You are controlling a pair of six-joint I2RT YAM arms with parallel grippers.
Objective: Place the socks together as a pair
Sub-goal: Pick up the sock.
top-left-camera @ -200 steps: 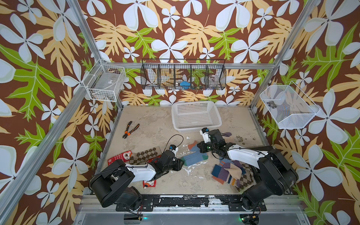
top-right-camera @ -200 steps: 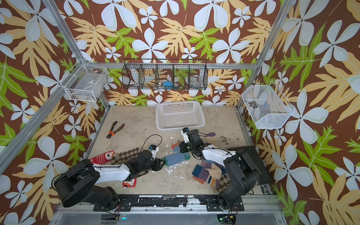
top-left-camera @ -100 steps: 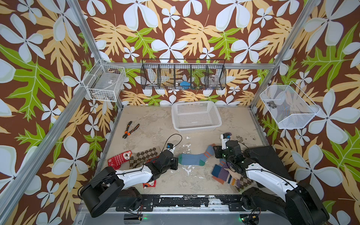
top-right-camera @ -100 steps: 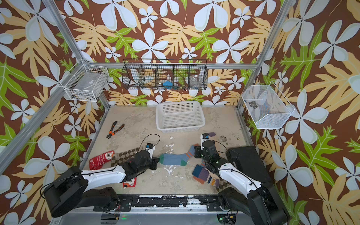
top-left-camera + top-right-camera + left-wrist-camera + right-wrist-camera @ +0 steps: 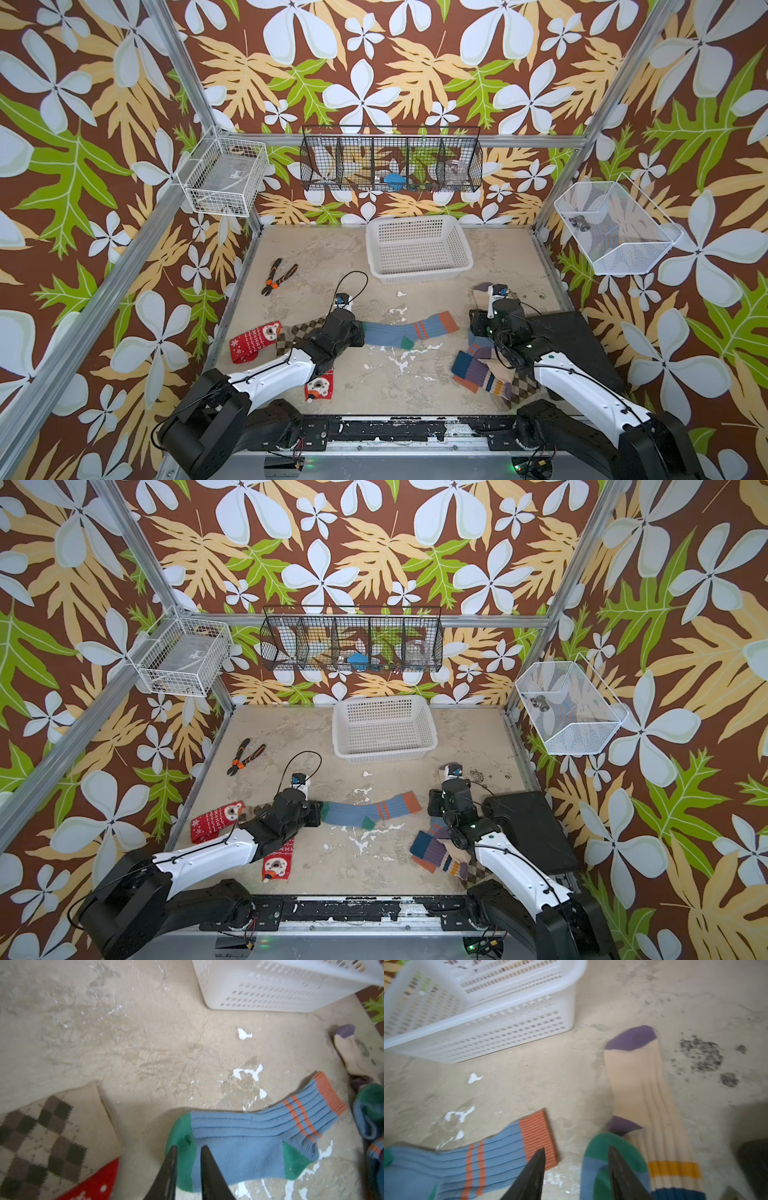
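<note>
Left claw, right claw: both released, gaps plain only in wrist views.

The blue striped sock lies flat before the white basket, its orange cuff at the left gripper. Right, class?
No: the left wrist view shows the green toe of the blue striped sock, not its orange cuff, at the left gripper. Otherwise right.

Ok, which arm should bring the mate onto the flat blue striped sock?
Right. The right pincer hovers open at the green toe of the second blue knit sock; the left pincer is at the toe of the flat blue striped sock.
</note>
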